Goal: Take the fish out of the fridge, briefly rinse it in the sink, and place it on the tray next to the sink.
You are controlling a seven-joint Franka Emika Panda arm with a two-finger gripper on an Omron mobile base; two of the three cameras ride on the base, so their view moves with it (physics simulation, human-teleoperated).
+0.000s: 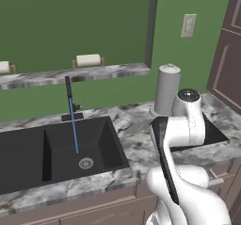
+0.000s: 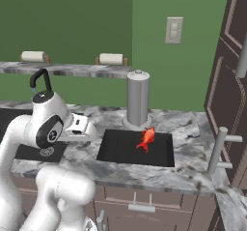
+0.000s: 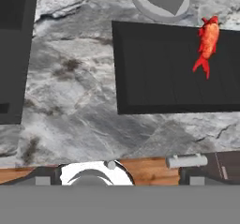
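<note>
The small red-orange fish (image 2: 146, 139) (image 3: 207, 42) lies on the flat black tray (image 2: 120, 150) (image 3: 154, 73), near its far right part, with its tail toward the counter's front edge. The tray sits on the marble counter to the right of the black sink (image 1: 61, 148) (image 3: 14, 54). My gripper (image 3: 117, 176) hovers above the counter between sink and tray, open and holding nothing, well apart from the fish. A thin blue stream of water runs from the black faucet (image 1: 69, 92) into the right basin. The fridge is out of view.
A tall grey cylinder (image 2: 138, 97) (image 1: 167, 90) stands just behind the tray. Dark brown cabinet doors with metal handles (image 2: 222, 148) rise at the right. A marble ledge with paper rolls (image 1: 88, 60) runs along the green wall.
</note>
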